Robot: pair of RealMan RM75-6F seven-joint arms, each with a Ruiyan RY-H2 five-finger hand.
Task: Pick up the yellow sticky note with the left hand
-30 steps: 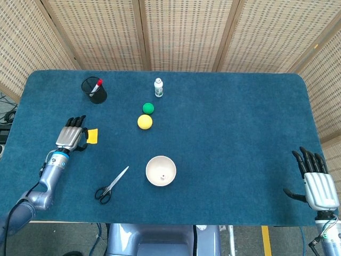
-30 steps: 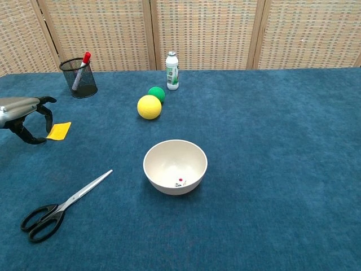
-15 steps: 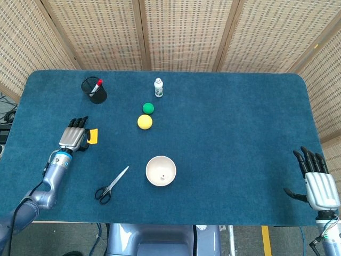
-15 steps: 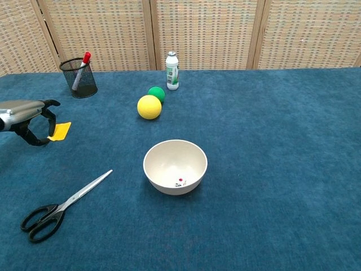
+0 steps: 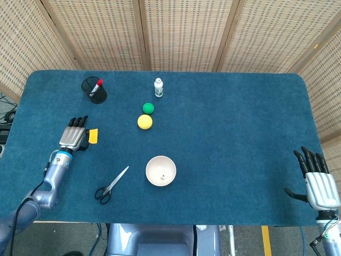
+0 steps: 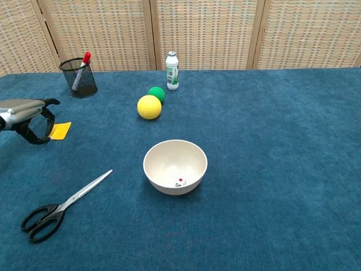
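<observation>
step: closing on the note | left hand (image 6: 28,120) low on the table beside the left edge of the yellow sticky note (image 6: 59,130), holding nothing we can see | note flat on the tabletop (image 5: 224,128) | risk: we judge the thin sheet may slide or crumple under the fingertips | right hand (image 5: 318,184) spread, idle

Blue-carpeted table (image 5: 229,122), bowl (image 5: 161,170), scissors (image 5: 111,186)

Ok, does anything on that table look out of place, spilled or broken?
Nothing stands out. The bottle and pen cup stand upright, the bowl sits level, and the sticky note lies by the left robot hand.
</observation>
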